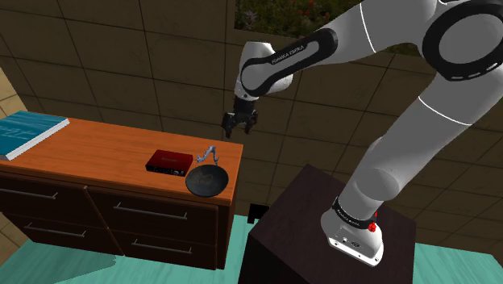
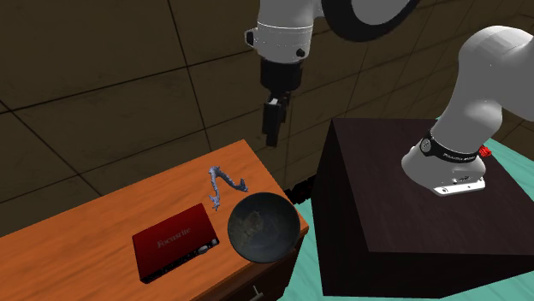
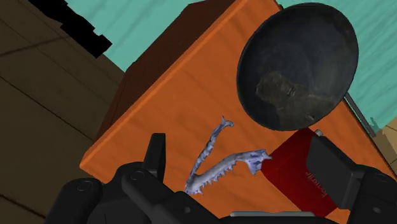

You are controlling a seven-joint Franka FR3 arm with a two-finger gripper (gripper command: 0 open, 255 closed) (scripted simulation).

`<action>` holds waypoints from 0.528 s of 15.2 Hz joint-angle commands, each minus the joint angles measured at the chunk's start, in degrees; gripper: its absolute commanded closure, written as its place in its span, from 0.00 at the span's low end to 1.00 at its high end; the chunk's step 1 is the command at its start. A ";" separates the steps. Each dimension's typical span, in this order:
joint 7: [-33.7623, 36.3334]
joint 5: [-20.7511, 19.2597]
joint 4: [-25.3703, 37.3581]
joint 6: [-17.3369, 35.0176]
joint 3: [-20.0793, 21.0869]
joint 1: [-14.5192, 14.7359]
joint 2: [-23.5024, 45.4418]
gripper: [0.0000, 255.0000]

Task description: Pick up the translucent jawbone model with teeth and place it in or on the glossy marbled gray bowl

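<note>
Here the red box (image 2: 174,244) carries white lettering that reads "Focusrite". The pale bluish jawbone model (image 3: 219,168) lies on the orange wooden cabinet top (image 2: 77,248), near the dark glossy bowl (image 2: 261,227). Its two branches spread toward the bowl and the box. The gripper (image 2: 272,128) hangs above, fingers apart and empty. Dark tiled wall; teal floor (image 1: 451,266).

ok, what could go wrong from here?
The jawbone model is thin and curved, so the open claw may grip it poorly and drop it. It lies close to the dark gray bowl and the red Focusrite box; the descending claw could hit either. The bowl sits at the dresser's corner, so a nudge might tip it off.
</note>
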 commanded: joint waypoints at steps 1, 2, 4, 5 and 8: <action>2.11 0.01 1.30 4.03 0.42 -0.13 5.32 0.00; 3.17 -0.09 2.27 5.37 0.50 -0.16 7.65 0.00; 5.27 -0.34 4.43 7.85 0.52 -0.15 12.31 0.00; 6.30 -0.48 5.61 8.98 0.46 -0.11 14.64 0.00; 9.30 -0.85 9.53 11.95 0.05 0.15 21.58 0.00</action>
